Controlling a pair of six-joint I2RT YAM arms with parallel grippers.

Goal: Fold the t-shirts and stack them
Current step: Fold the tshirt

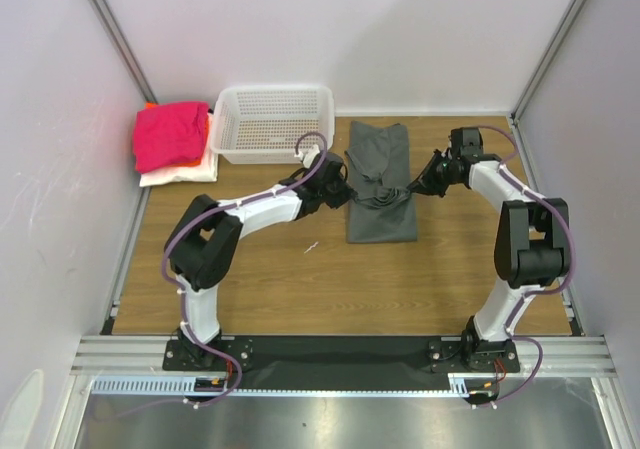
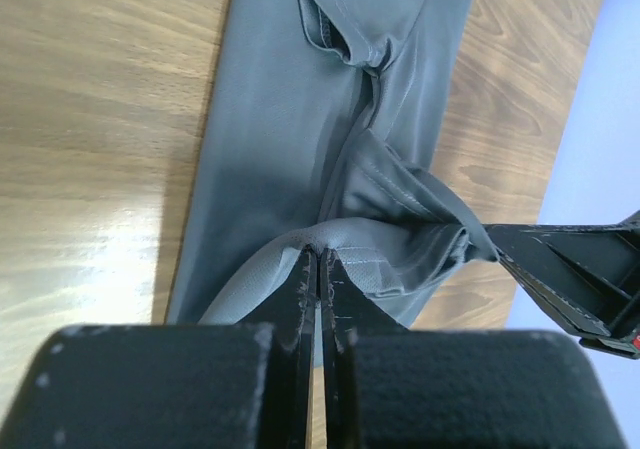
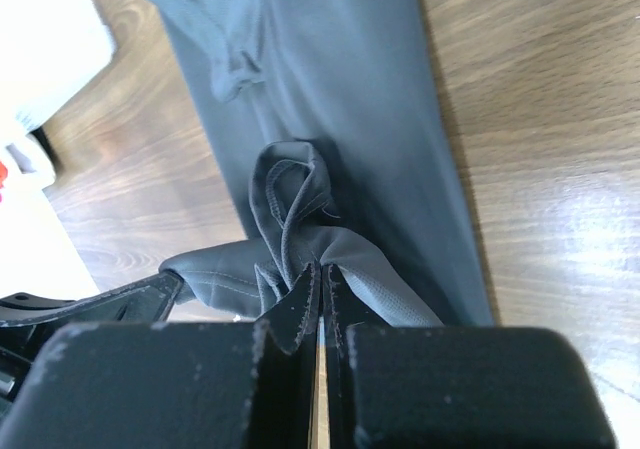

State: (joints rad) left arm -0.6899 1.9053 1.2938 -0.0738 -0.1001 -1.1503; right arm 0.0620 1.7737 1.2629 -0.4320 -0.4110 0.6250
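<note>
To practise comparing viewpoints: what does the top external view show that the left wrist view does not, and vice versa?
Top view only: the white mesh basket, the pile of pink, orange and white shirts beside it, the left arm and right arm whole. Left wrist only: the stitched hem pinched in the shut left jaws. Both: the dark grey t-shirt on the wooden table, gripped from the other side by the right jaws.

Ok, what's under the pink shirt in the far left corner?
The pink shirt lies on a folded white shirt, with orange cloth showing at its right edge. Whether more lies beneath is hidden.
</note>
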